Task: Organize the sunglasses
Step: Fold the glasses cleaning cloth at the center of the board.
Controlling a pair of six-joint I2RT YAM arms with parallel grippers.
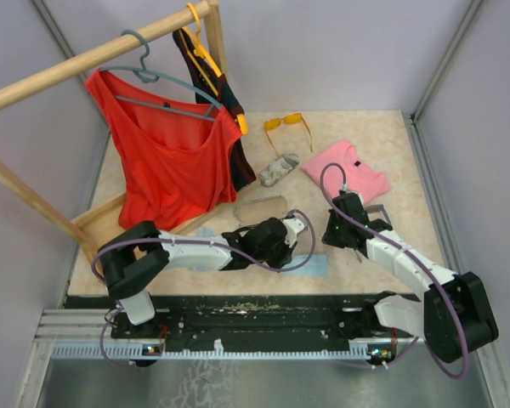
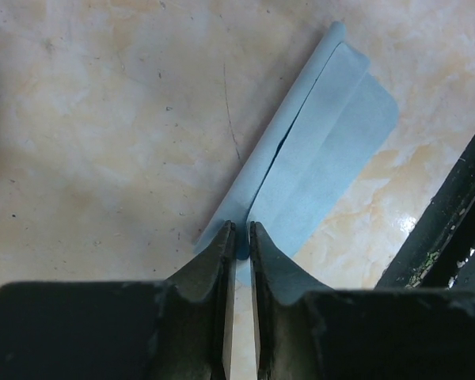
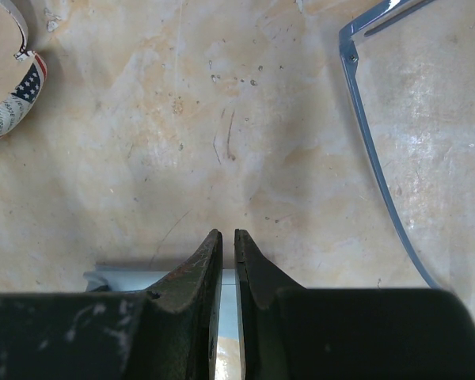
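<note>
- The left gripper [image 2: 239, 231] is low over the counter [image 1: 395, 140], near the middle of the near edge. Its fingers are pressed almost together on the corner of a folded blue cloth [image 2: 324, 150].
- That cloth lies flat, running away from the fingertips alongside the black near edge.
- The right gripper [image 3: 223, 235] sits right of centre with its fingers drawn nearly together. Only a slit shows between them, and nothing is in it.
- The lilac sunglasses [image 3: 380, 170] lie on the counter just to that gripper's right, not touching it. Only part of the thin frame shows in the wrist view.
- The orange sunglasses [image 1: 287, 125] rest by the far edge, about midway along it and well apart from both arms.
- A patterned case [image 1: 279, 170] lies just nearer than the orange pair, with a pink top [image 1: 347, 170] beside it towards the right edge.
- A red top [image 1: 172, 157] hangs from a wooden rail [image 1: 85, 61] over the far left corner.
</note>
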